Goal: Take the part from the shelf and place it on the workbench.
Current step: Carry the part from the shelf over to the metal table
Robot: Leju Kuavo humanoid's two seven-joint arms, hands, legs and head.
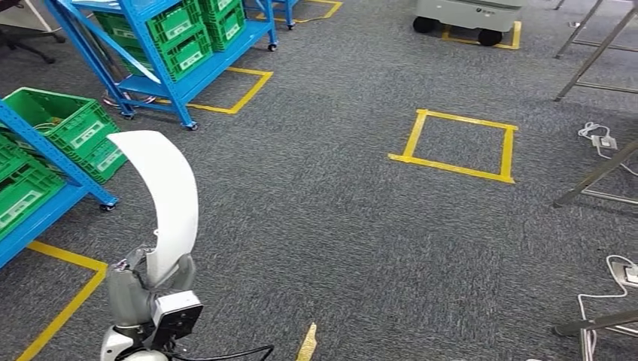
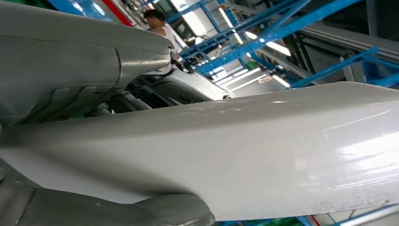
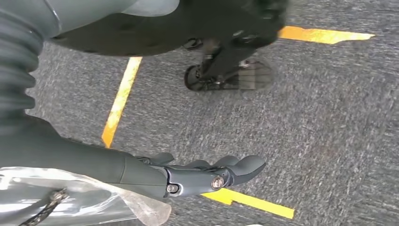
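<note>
A white curved part point(image 1: 167, 194) stands up from my left hand point(image 1: 147, 289), which grips its lower end at the bottom left of the head view. In the left wrist view the same part point(image 2: 263, 150) runs across as a broad glossy white sheet, clamped between the grey thumb point(image 2: 70, 61) and the fingers point(image 2: 141, 212). My right hand point(image 3: 188, 174) hangs over the grey carpet with its fingers stretched out and nothing in them. The blue shelf point(image 1: 53, 162) with green crates stands at the left.
A second blue shelf point(image 1: 177, 75) with green crates point(image 1: 180, 34) stands further back left. Yellow tape squares point(image 1: 459, 143) mark the carpet. A grey wheeled cart point(image 1: 466, 15) is at the back. Metal frame legs point(image 1: 594, 177) and white cables point(image 1: 598, 139) lie at the right. A person point(image 2: 157, 26) stands among racks.
</note>
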